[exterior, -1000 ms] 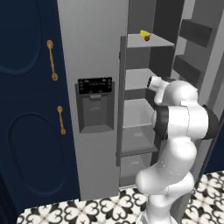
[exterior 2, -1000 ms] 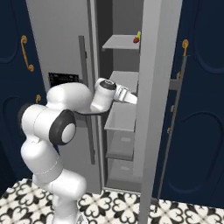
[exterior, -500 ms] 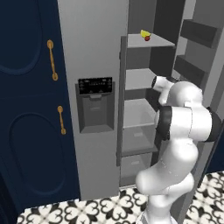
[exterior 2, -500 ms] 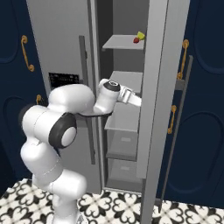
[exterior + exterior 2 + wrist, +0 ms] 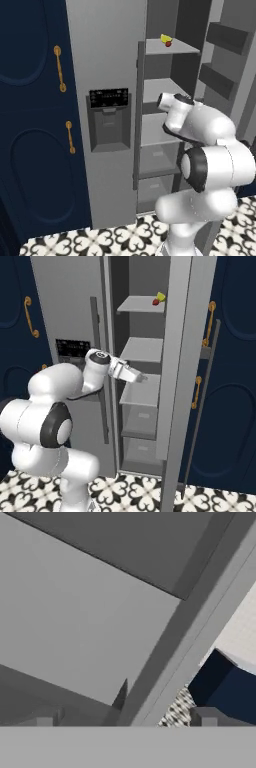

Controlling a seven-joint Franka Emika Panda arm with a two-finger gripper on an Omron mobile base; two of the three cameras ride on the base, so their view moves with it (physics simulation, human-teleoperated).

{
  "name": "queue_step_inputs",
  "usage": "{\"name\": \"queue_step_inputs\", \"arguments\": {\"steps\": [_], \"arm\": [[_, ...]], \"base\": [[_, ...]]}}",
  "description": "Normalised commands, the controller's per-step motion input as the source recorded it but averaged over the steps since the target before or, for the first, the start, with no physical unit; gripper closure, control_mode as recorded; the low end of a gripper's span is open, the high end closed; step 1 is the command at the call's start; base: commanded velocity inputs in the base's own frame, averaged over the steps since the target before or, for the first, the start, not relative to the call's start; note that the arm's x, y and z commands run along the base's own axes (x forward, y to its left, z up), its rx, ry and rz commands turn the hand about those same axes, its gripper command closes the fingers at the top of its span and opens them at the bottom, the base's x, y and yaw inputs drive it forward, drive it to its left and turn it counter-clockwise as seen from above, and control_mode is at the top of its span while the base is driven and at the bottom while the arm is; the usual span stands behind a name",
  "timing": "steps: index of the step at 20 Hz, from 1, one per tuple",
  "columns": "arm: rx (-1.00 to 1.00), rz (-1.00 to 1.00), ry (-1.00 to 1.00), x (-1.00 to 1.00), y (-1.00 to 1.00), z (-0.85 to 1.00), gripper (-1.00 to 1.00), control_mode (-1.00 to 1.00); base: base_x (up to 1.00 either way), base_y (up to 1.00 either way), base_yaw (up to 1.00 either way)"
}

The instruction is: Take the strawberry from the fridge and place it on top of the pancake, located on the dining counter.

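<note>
Navy cabinet (image 5: pixel 35 125): left of the fridge, brass handles.
Fridge (image 5: pixel 107 75): right door swung open, grey shelves exposed.
Strawberry (image 5: pixel 168 44): on the top shelf (image 5: pixel 137 304), just beside the small yellow fruit (image 5: pixel 164 38).
Gripper (image 5: pixel 141 377): released, jaws wide and empty, in front of the fridge at middle-shelf height, well below the strawberry.
Floor (image 5: pixel 130 237): black-and-white patterned tile.

top fridge shelf (image 5: pixel 172 47) | strawberry (image 5: pixel 168 43) just beside small yellow fruit (image 5: pixel 164 38)
</note>
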Motion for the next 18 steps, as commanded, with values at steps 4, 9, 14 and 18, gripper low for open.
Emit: {"name": "queue_step_inputs", "arguments": {"steps": [4, 9, 14, 18], "arm": [[0.13, 0.12, 0.00, -1.00, 0.22, 0.31, -1.00, -1.00], [0.12, 0.18, 0.01, -0.87, 0.48, 0.22, -1.00, -1.00], [0.13, 0.24, 0.00, -0.48, 0.76, 0.01, -1.00, -1.00], [0.25, 0.36, 0.00, -0.16, 0.54, 0.00, -1.00, -1.00]], "base": [[0.00, 0.00, 0.00], [0.00, 0.00, 0.00], [0.00, 0.00, 0.00], [0.00, 0.00, 0.00]]}}
